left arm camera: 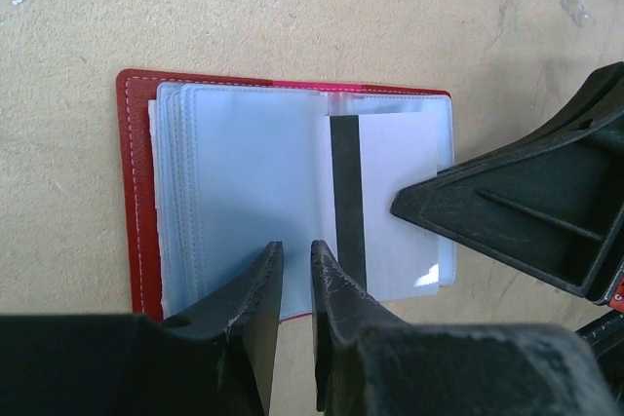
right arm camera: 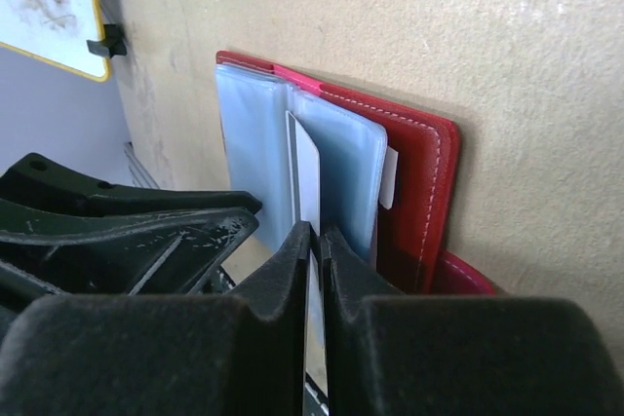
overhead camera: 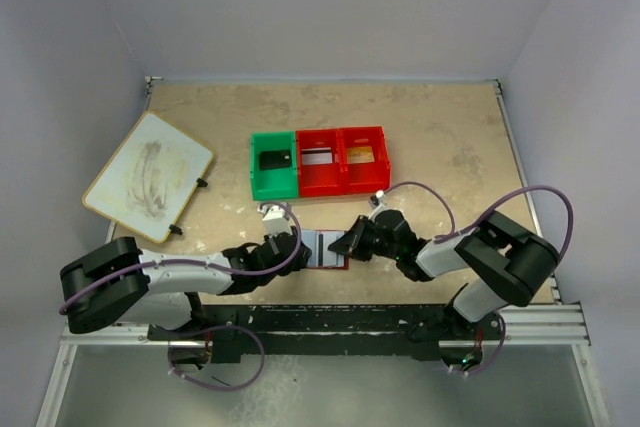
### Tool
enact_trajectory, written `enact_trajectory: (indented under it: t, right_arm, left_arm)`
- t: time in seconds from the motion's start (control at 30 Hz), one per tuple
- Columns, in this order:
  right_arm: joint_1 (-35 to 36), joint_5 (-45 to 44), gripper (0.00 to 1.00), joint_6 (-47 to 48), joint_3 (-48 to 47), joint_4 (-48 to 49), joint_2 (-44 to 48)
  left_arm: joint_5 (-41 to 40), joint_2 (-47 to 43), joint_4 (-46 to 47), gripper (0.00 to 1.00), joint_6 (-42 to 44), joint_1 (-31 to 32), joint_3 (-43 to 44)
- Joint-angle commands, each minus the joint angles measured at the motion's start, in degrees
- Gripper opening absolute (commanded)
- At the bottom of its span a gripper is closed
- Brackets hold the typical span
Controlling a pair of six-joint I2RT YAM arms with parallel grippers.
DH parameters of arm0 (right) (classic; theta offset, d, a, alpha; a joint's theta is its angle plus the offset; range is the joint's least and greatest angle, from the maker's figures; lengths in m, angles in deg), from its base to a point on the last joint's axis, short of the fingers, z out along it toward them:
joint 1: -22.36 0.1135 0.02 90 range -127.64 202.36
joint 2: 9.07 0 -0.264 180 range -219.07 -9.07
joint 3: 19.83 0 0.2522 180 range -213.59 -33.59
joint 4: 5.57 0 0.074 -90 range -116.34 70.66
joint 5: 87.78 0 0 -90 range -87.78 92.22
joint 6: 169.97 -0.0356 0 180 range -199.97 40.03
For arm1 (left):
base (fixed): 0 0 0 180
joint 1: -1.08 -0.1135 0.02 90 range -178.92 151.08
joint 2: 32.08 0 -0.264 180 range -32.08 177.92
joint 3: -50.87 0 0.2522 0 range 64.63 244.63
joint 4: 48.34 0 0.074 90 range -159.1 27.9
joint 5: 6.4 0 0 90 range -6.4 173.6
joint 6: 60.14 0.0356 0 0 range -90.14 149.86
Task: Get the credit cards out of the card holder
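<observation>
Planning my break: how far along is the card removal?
Done: the black card, silver-grey card and gold-brown card lie in the bin tray. In hand: the right fingers pinch a white striped card partly inside the open card holder, whose near edge the left fingers sit at. Left: pull it free; whether other sleeves hold more cannot be seen.

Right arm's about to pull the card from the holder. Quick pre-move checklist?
1. Card holder open on table: ok.
2. Right gripper pinched on striped card: ok.
3. Card clear of holder: not ok, mostly inside.
4. Left gripper pinning holder: cannot tell; fingers narrowly apart over its near edge.
5. Table between holder and bin bare: ok.
</observation>
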Motion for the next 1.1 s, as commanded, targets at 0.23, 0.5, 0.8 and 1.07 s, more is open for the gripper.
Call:
enact_trajectory:
  t: [0.23,0.5,0.8,1.07]
  right_arm:
    - [0.15,-4.62,0.00,0.77,0.52,-8.05,10.67]
    - [0.14,-12.21,0.00,13.06,-1.09,-17.96,27.79]
    - [0.29,-19.25,0.00,32.17,-1.82,-19.50,44.78]
    - [0.56,-23.21,0.00,44.82,-6.25,-21.13,46.01]
  left_arm:
    - [-1.50,-0.54,-3.88,0.15,0.59,0.08,0.65]
    - [-3.75,-8.44,-10.48,0.42,4.14,-0.01,3.95]
    - [-7.56,-14.77,-27.77,0.69,11.54,-9.67,16.26]
    - [-18.18,-8.84,-53.91,0.74,18.73,-18.66,37.88]
